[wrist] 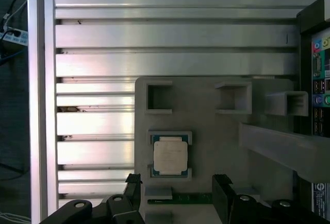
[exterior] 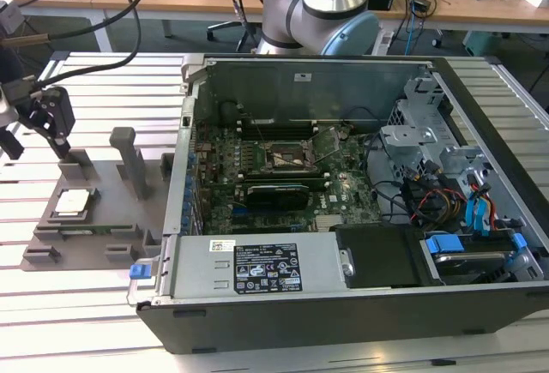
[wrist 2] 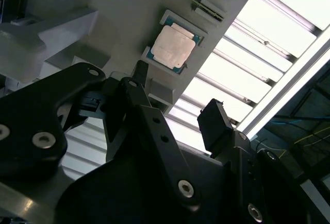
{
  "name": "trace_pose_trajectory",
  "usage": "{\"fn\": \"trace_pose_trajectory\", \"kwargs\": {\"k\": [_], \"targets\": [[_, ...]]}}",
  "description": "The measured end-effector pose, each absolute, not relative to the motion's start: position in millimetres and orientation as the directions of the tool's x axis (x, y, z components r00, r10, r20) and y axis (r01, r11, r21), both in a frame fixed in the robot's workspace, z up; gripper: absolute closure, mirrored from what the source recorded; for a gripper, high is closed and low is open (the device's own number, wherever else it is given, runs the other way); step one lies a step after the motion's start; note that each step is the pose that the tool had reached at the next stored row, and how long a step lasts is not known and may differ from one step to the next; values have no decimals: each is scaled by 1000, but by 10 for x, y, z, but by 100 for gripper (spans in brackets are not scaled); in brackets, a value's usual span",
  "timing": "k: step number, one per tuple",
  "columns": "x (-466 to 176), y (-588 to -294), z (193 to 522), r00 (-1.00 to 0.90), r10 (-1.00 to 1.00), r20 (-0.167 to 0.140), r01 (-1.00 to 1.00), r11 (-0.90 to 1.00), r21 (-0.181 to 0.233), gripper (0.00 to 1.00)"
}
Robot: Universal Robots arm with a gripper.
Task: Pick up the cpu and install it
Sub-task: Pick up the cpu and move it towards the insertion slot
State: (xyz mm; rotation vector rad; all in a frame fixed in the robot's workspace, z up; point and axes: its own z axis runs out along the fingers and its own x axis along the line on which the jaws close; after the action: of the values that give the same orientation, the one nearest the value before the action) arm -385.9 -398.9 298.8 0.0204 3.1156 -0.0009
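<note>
Black two-fingered claw (wrist: 178, 183): spread wide, holding nothing. Small flat square cpu with pale silver metal top (wrist: 170, 156): seated in its nest on the grey moulded fixture (wrist: 216, 147) on the slatted aluminium table (wrist: 154, 33). In the exterior view it lies near five o'clock from the claw, apart.

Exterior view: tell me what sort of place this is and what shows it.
Probably a robotics lab or workshop bench: an opened computer case lies on a slotted aluminium table, a robot arm stands behind it, and cable-strewn desks run along the back.
</note>
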Motion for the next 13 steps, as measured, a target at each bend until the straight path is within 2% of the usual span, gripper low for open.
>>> {"fn": "trace_pose_trajectory", "kwargs": {"k": [13], "targets": [[-3858, -3989, 2949, -1000, 13, -26, 13, 1000, 0, 34]]}}
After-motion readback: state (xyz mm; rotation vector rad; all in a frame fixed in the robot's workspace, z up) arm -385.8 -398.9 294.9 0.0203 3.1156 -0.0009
